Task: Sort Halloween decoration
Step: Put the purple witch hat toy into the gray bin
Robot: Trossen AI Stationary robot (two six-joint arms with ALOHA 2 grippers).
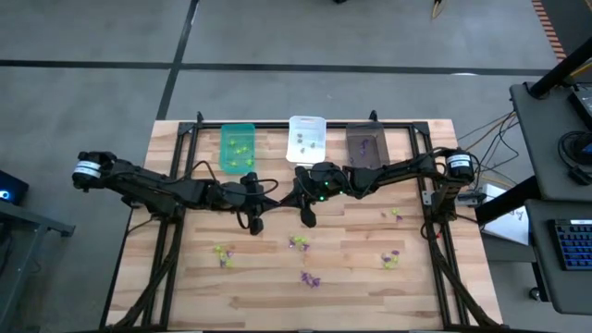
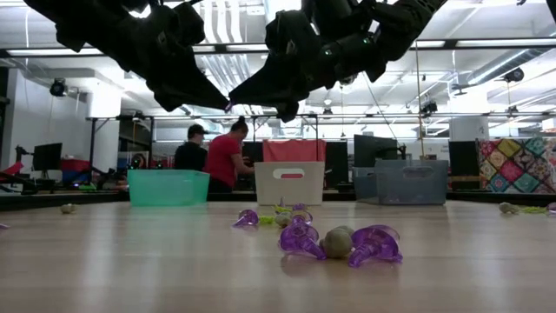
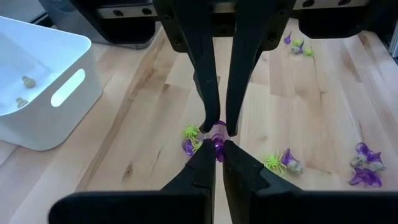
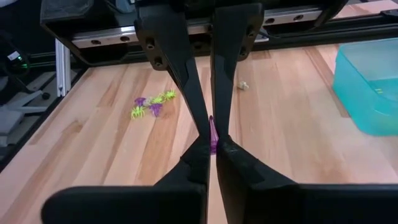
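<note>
Three bins line the table's [image 1: 185, 268] 12 o'clock edge: green bin [image 1: 238, 148] with yellow-green trinkets, white bin [image 1: 306, 137] with a few greyish ones, grey bin [image 1: 366, 143]. Five trinket clusters [image 1: 298, 243] lie toward 6 o'clock. Right gripper [image 4: 211, 144] pinches a purple trinket [image 4: 212, 134]; left gripper [image 3: 217, 146] is closed on it too.

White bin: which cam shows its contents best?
High view: the white bin is seen from straight above, small greyish trinkets inside. Left wrist view shows one corner with two pieces. Low view shows only its front wall. Right wrist view misses it.
</note>
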